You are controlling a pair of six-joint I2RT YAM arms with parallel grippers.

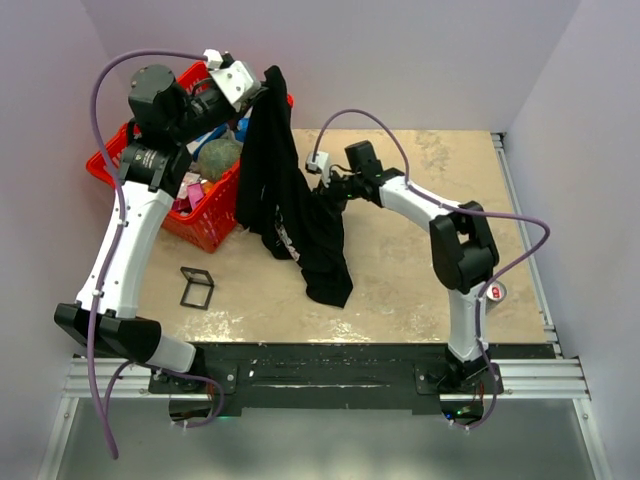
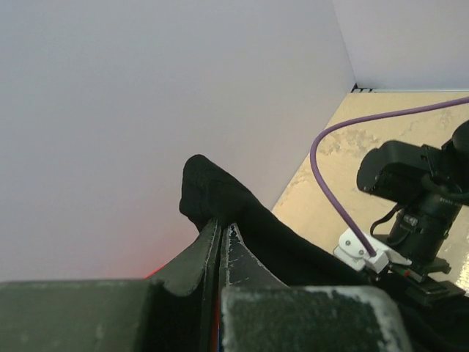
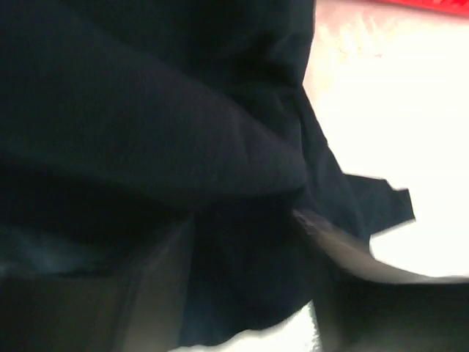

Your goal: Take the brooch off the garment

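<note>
The garment (image 1: 290, 190), a black T-shirt, hangs in the air from my left gripper (image 1: 262, 88), with its lower end resting on the table. A sliver of its white print (image 1: 284, 238) shows in a fold. In the left wrist view my left gripper (image 2: 220, 224) is shut on a bunched edge of the black cloth (image 2: 220, 192). My right gripper (image 1: 323, 196) is pushed into the middle of the hanging shirt. In the right wrist view its fingers (image 3: 344, 249) stand apart with black cloth (image 3: 183, 125) between and around them. The brooch is hidden in every view.
A red basket (image 1: 205, 228) full of mixed items stands at the back left, just behind the hanging shirt. A small black square frame (image 1: 196, 288) lies on the table near the left arm. The right arm (image 2: 418, 187) shows in the left wrist view.
</note>
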